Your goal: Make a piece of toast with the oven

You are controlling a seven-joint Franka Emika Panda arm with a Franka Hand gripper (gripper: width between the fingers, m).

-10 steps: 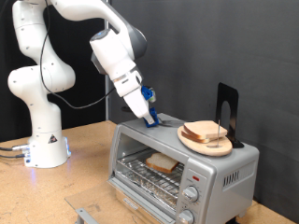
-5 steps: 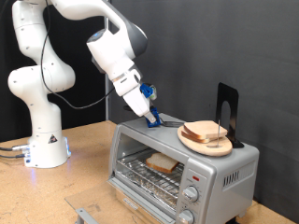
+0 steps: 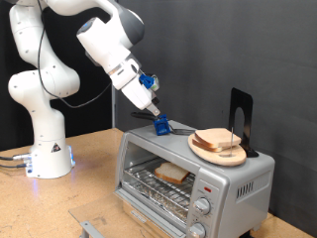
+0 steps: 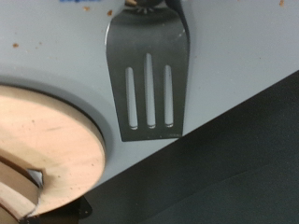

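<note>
Gripper is open above a slotted metal spatula (image 4: 147,79) on the silver toaster oven (image 3: 193,177); tan-crusted toast (image 3: 173,173) lies on the wire rack, presumably for toasting.

Toast (image 3: 172,172) on rack inside oven (image 3: 194,177); plate (image 3: 218,147) w/ slices on top, spatula (image 3: 170,127) beside.

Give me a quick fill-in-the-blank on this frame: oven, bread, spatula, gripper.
1. One slice of bread lies on the wire rack inside the ____.
2. The wooden plate with more bread sits on ____ of the oven.
3. The slotted metal spatula lies on the oven's top, next to the ____.
4. The gripper is ____ the oven's top, not inside it.

Answers: oven; top; plate; above
</note>
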